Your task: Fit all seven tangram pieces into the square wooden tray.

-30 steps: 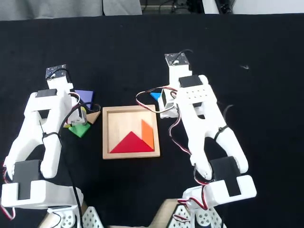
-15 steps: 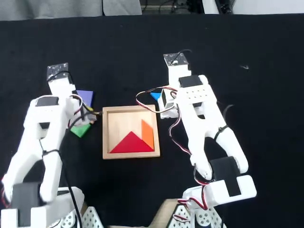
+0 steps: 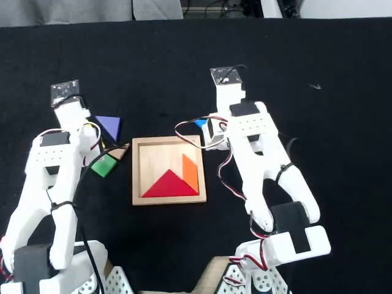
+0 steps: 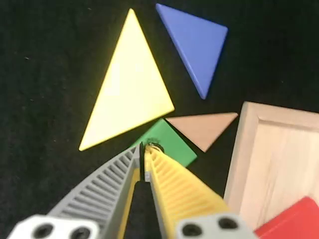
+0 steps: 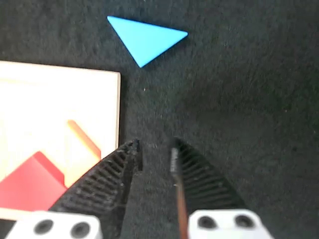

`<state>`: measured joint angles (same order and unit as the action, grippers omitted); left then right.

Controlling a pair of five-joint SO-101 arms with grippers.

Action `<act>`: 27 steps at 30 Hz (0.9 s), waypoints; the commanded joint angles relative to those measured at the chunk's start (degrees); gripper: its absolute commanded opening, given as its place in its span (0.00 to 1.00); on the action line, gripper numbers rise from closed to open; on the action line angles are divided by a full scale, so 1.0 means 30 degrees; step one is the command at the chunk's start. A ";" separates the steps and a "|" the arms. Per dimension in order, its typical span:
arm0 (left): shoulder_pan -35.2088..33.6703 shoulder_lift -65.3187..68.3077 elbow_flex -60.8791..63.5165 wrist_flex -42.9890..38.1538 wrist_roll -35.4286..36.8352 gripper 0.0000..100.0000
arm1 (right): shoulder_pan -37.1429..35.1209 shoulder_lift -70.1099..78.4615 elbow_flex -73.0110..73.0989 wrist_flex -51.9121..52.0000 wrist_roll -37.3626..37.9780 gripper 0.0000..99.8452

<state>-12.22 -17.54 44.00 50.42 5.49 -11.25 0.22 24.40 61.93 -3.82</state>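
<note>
Progress: early, two of seven pieces judged placed. The tray sits mid-surface between the two arms. A red triangle lies in it against the near rim. An orange piece lies against the right rim, touching the red triangle. The rest of the tray floor is bare wood.

Five pieces are left on the black surface. Left of the tray, nearest first:
- The green square lies near the tray but apart from it.
- The tan triangle lies just beside the tray's far left corner, one tip at the rim.
- The yellow triangle meets the green square at a corner.
- The dark blue triangle lies farthest out, clear of the others.

The light blue triangle lies alone beyond the tray's far right corner.

Pose, left arm: it is stretched forward over the loose cluster, wrist tipped down. The left hand is closed, fingers pressed together, nothing gripped. Its tips are over the green square's edge nearest the yellow triangle. Contact with the square cannot be told.

Pose, right arm: it is stretched along the tray's right side. The right hand is slightly parted and empty, over bare surface just beside the tray's far right corner. The light blue triangle is ahead of it, well short of the fingertips.
</note>
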 commanded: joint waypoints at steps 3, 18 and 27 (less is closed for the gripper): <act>-0.1070 -0.0703 0.0835 -0.2198 0.0205 0.03 | -0.0234 -0.1040 0.0308 -0.1201 0.0205 0.05; -0.1890 0.1817 -0.7634 0.6271 -0.2872 0.17 | 0.1143 -0.1011 0.2769 -0.5538 0.1319 0.14; 0.0073 0.7707 -1.1707 0.7883 -0.5275 0.18 | 0.1143 -0.1011 0.3707 -0.7238 0.2315 0.14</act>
<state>-16.97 2.07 13.58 75.12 -4.26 -8.44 0.22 35.74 41.54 2.51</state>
